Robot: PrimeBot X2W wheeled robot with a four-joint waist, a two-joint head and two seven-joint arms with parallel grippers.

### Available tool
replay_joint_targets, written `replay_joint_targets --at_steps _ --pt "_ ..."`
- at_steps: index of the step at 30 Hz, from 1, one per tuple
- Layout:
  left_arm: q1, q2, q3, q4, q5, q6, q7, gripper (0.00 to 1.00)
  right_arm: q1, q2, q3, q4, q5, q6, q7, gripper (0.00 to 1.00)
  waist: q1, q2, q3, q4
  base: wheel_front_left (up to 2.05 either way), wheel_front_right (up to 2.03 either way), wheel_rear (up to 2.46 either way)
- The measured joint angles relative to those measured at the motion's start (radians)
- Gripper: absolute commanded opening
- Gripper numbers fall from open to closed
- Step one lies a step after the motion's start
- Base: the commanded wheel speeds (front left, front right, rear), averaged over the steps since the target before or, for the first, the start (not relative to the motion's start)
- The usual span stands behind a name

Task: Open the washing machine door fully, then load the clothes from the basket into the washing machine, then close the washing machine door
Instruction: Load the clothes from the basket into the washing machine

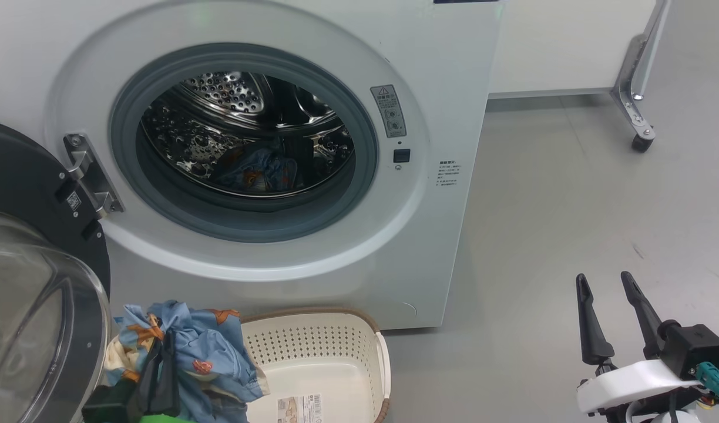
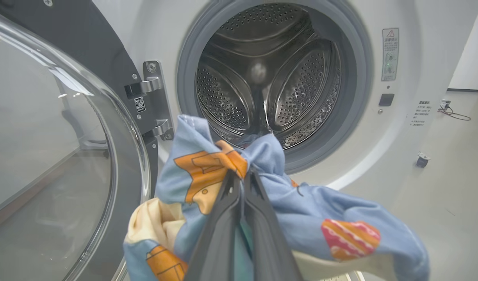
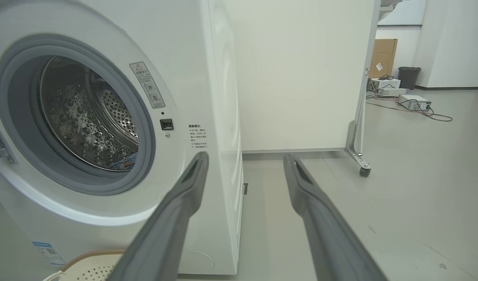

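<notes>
I've got left gripper [image 2: 243, 176] clamped tight on clothes [image 2: 309, 203] at basket's [image 1: 327, 343] left edge, tips buried in fabric. Right gripper [image 1: 604, 278] spread wide, empty. Another garment [image 1: 259, 171] dim inside washing machine [image 1: 442, 88] drum [image 1: 218, 94]. Washing machine door [image 1: 19, 170] cut off left.

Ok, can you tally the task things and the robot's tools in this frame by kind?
Clothes bundles: 2, held bundle in left tool, loaded bundle in drum
Basket: 1
Washing machine: 1
Door: 1
Tools: 2, left shut, right tool open
Total: 7
</notes>
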Motion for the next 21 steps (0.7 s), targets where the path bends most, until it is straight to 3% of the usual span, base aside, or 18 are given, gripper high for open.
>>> replay_joint_targets --at_steps 21 --pt "0.088 0.004 -0.035 -0.125 -0.043 0.043 0.000 0.00 0.025 0.000 0.039 -0.031 0.000 0.005 0.000 1.00 0.0000 0.0000 0.017 -0.032 0.00 0.00 0.00"
